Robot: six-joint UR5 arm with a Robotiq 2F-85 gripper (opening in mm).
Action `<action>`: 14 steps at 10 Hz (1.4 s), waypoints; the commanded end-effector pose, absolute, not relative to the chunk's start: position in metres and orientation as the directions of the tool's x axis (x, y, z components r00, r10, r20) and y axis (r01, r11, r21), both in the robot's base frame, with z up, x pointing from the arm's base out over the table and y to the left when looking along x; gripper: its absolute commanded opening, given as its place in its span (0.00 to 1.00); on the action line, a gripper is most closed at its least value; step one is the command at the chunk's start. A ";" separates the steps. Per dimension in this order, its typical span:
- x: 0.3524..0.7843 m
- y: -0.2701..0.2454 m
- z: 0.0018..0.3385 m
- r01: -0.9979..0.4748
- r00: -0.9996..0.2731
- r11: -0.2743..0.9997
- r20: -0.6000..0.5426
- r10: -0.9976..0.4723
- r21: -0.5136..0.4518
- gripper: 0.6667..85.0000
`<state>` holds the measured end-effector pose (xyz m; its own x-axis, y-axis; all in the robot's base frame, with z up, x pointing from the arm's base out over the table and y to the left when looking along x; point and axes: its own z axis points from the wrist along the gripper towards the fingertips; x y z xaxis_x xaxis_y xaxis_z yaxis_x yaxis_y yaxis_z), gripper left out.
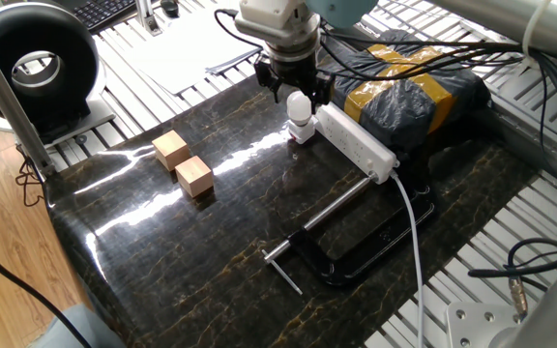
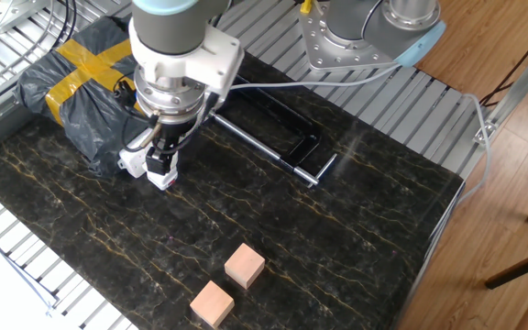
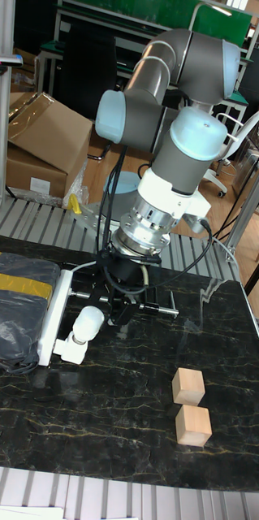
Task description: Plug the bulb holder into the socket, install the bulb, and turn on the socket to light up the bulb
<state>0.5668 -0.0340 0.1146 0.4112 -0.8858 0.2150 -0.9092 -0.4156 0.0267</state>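
Note:
The white bulb [image 1: 300, 106] stands upright in the small white bulb holder [image 1: 301, 132], which sits at the far end of the long white socket [image 1: 356, 145]. My gripper [image 1: 299, 95] hangs over the bulb, its dark fingers on either side of the round top with a gap showing, so it looks open. From the tall fixed view the bulb [image 3: 87, 321] shows in full just left of the gripper [image 3: 117, 315], above the holder [image 3: 71, 349] and beside the socket [image 3: 52, 317]. In the other fixed view the gripper [image 2: 160, 158] hides the bulb; the holder [image 2: 159, 176] shows below it.
Two tan wooden cubes [image 1: 184, 162] lie left of the socket. A black clamp [image 1: 341, 242] with a steel bar lies in front of it, with the socket's white cable [image 1: 416, 242] running past. A black bag with yellow tape [image 1: 409, 92] sits behind the socket.

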 end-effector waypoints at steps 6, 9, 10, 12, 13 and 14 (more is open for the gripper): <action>0.565 -0.036 0.110 -0.900 0.433 -0.435 0.185 -0.882 0.032 0.70; 0.566 -0.038 0.110 -0.910 0.411 -0.414 0.189 -0.892 0.024 0.63; 0.565 -0.038 0.109 -0.916 0.398 -0.401 0.184 -0.899 0.023 0.59; 0.564 -0.038 0.108 -0.928 0.369 -0.371 0.182 -0.912 0.019 0.47; 0.564 -0.037 0.108 -0.937 0.347 -0.350 0.179 -0.921 0.015 0.42; 0.565 -0.036 0.108 -0.942 0.333 -0.337 0.179 -0.926 0.007 0.38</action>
<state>0.5643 -0.0389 0.1083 0.3757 -0.9066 0.1925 -0.9253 -0.3785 0.0233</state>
